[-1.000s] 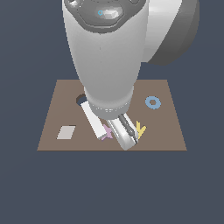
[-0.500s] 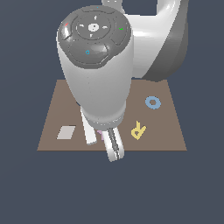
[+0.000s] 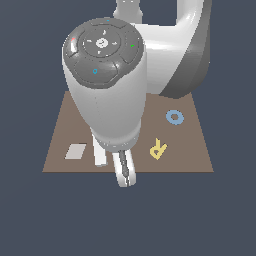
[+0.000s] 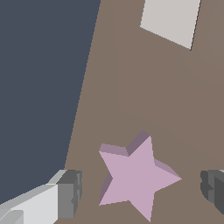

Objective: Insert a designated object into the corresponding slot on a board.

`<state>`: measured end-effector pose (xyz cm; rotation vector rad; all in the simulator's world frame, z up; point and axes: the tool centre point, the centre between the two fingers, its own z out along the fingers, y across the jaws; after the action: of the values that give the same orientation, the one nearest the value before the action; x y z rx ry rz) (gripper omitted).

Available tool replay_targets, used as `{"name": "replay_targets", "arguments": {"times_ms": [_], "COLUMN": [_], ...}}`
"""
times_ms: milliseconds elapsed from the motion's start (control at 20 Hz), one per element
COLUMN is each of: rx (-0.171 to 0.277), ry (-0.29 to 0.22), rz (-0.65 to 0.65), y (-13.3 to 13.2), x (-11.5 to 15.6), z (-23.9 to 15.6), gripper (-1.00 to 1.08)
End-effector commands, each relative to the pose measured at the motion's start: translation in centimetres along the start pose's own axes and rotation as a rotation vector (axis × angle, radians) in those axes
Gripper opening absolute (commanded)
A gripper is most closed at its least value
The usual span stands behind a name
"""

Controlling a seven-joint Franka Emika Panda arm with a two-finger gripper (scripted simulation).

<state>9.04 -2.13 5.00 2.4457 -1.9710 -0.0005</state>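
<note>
Gripper (image 4: 140,192) open, fingers either side of the pink star (image 4: 133,175), apparently not touching it; star lies flat on the brown board (image 4: 131,87) near its edge.

In the exterior view the arm (image 3: 107,95) hides the pink star. In the wrist view the right finger (image 4: 213,185) is cut off by the frame's edge.
</note>
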Motion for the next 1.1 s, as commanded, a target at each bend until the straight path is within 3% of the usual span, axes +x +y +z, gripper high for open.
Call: {"name": "replay_targets", "arguments": {"times_ms": [0,400,450,1050], "rx": [0.000,0.001,0.001,0.001], "ry": [0.000,0.000,0.000,0.000], "rz": [0.000,0.005,0.005,0.005], "y": [0.0,0.0,0.0,0.0], "x": [0.0,0.0,0.0,0.0], "z": [0.1,2.0,2.0,1.7], "gripper": [1.00,1.00,-1.00,-1.00]}}
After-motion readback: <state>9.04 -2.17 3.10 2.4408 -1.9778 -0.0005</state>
